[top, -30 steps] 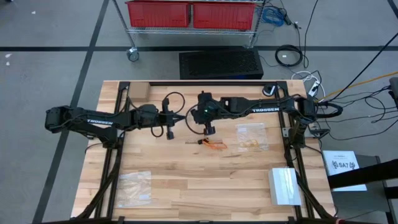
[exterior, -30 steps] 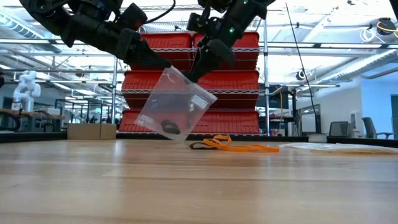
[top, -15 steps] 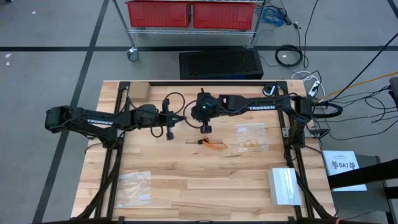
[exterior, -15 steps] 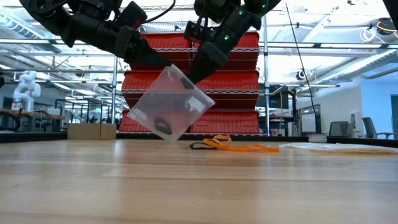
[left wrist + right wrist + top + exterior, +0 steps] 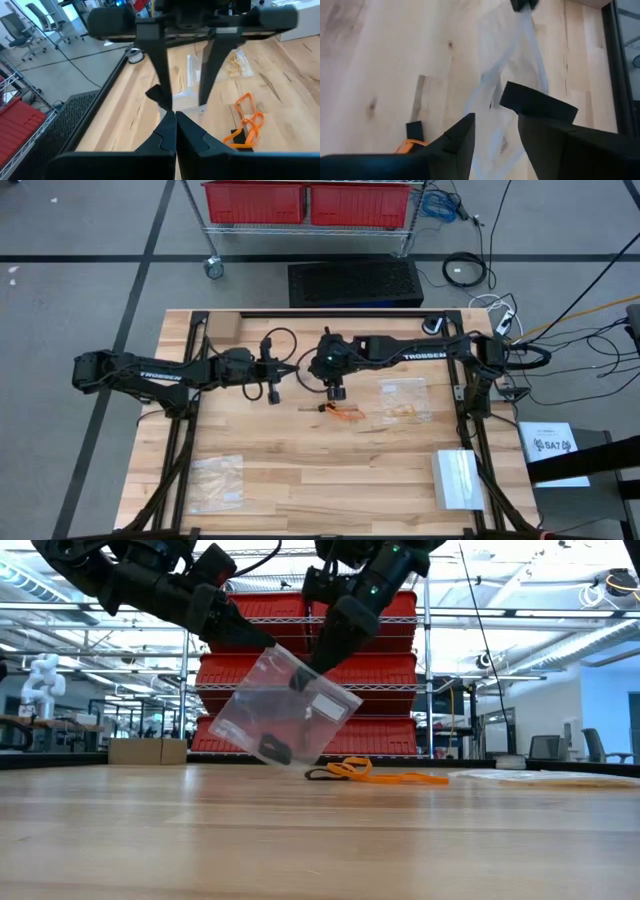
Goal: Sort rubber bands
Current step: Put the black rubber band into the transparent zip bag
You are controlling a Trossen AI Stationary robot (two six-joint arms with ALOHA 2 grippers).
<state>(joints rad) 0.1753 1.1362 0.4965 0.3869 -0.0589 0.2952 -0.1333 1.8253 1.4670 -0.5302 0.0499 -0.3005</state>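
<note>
Grippers meet above the tabletop's middle: left gripper (image 5: 262, 640) clamped on a clear bag (image 5: 285, 710) holding black bands (image 5: 272, 748), right gripper (image 5: 318, 662) parted at its mouth. Orange bands (image 5: 342, 412) lie on the tabletop nearby.

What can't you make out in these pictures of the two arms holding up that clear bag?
- Clear bag: in the high view it is all but hidden under the left gripper and right gripper.
- Dark pieces in the bag: the low view cannot tell how many.
- Orange rubber bands: tangled on the table, too small to count.
- Bag with yellowish bands: contents too small in the high view.
</note>
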